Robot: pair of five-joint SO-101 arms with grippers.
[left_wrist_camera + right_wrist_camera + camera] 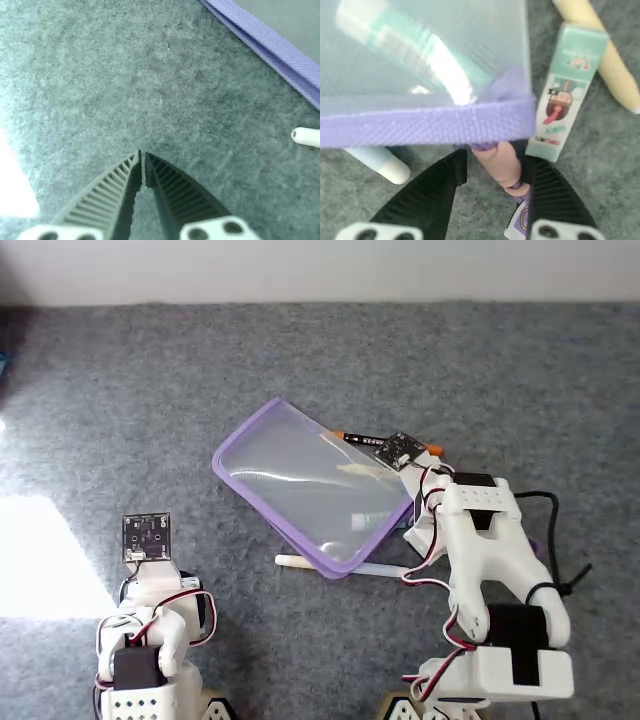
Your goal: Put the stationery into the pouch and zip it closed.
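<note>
The translucent pouch with a purple zip edge lies flat mid-table. My right gripper is open at the pouch's near right corner, with a pink pen-like thing between its fingers, poking out from under the purple edge. Beside it lie a mint-green box, a yellow pen and a pale blue-white pen. A green-and-white item shows through the pouch wall. My left gripper is shut and empty over bare carpet, well left of the pouch edge.
A white pen sticks out from under the pouch's near edge; its tip shows to the left wrist. A black pen with an orange end lies at the pouch's far right side. Grey carpet stretches left and far.
</note>
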